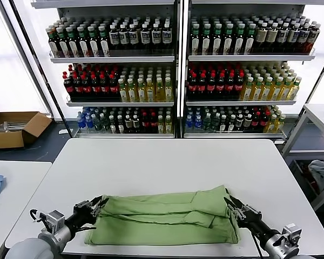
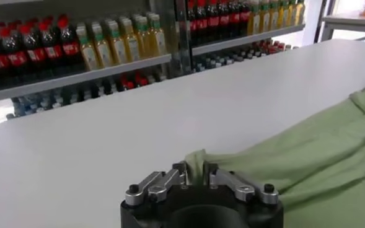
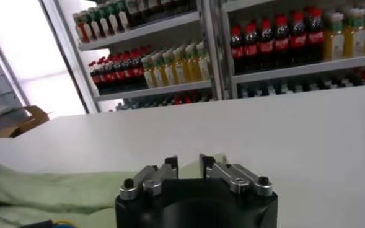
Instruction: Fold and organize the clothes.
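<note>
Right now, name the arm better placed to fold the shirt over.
Left, probably: the left gripper is opening, but still has the shirt edge between its fingers. The right gripper sits at the opposite end, grip unclear.

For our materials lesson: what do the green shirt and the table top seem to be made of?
Green shirt: soft matte fabric, probably knit cotton; it creases and bunches in the left hand.
Table top: smooth white hard surface, maybe laminate; slight sheen.

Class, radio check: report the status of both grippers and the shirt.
Left gripper opening on green shirt, left end. Right gripper at right end, grip unclear. Shirt folded lengthwise on white table. Nothing in the way.
</note>
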Controlling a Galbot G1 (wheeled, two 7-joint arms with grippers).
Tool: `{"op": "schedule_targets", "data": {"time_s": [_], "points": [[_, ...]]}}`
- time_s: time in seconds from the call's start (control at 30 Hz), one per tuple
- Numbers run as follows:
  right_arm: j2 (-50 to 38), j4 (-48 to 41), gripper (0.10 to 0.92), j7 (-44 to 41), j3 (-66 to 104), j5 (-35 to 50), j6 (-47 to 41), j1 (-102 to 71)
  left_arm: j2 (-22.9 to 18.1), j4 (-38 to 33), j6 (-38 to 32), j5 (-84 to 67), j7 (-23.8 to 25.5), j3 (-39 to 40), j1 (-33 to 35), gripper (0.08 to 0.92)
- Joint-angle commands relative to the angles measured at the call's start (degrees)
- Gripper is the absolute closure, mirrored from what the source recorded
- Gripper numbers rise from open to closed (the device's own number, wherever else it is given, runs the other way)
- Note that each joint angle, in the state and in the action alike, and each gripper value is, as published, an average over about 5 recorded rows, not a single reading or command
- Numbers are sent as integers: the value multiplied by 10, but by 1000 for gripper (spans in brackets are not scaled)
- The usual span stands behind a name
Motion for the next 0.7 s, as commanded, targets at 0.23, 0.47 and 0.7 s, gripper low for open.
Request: {"op": "schedule_targets", "data": {"time_s": [0.23, 0.47, 0.7], "points": [[36, -26, 377, 16, 163, 3, 130, -41, -114, -70, -69, -12, -175, 3, 99, 445], [51, -20, 215, 30, 151, 34, 129, -55, -174, -24, -67, 8, -276, 74, 67, 248], [53, -16, 203, 32, 142, 40, 124, -51, -194, -2, -49, 17, -314, 102, 50, 178]]}}
